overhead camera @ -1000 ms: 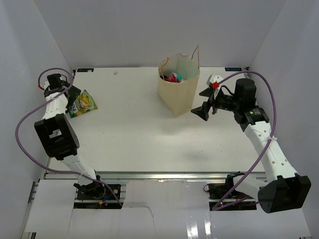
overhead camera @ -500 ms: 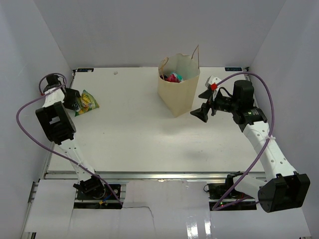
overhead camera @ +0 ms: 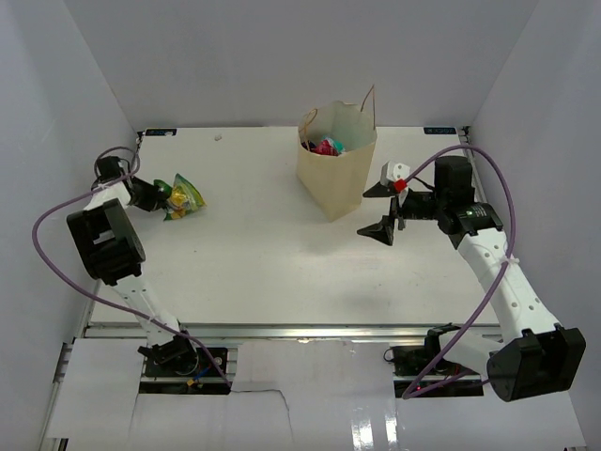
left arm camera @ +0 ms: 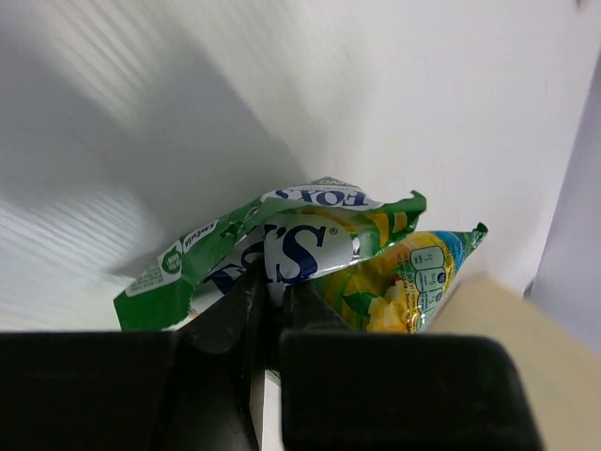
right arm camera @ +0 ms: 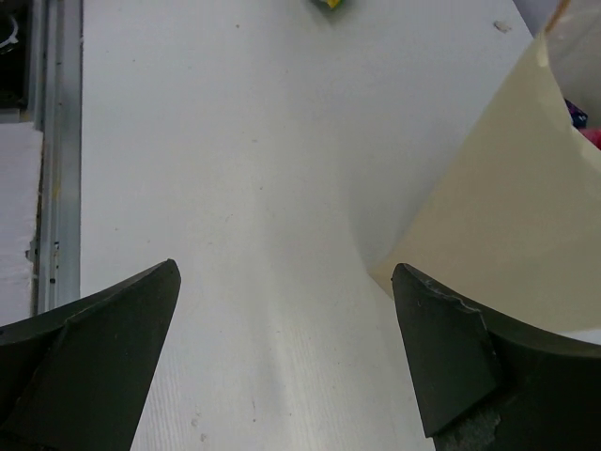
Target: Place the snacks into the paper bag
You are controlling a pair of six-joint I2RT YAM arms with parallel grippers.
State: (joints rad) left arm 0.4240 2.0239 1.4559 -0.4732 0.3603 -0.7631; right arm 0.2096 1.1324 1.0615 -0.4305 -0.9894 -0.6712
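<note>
At the left edge of the top view, your left end effector (overhead camera: pixel 153 194) is pinched shut on the crinkled end of the green-yellow snack packet (overhead camera: pixel 181 196), at the left side of the bench (overhead camera: pixel 244 254). Expect the packet to be light, soft and slick, so that flat seam is your safest hold. The paper bag (overhead camera: pixel 334 178) stands upper centre, well apart, with other snacks (overhead camera: pixel 327 147) inside. Your right end effector (overhead camera: pixel 378 210) gapes beside it, holding nothing.

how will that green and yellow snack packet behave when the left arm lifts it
The green-yellow glossy snack packet is creased where the left gripper pinches it, so it is probably floppy and light. Its shiny film looks slippery. Held by one edge, it may sag or slide out.
</note>
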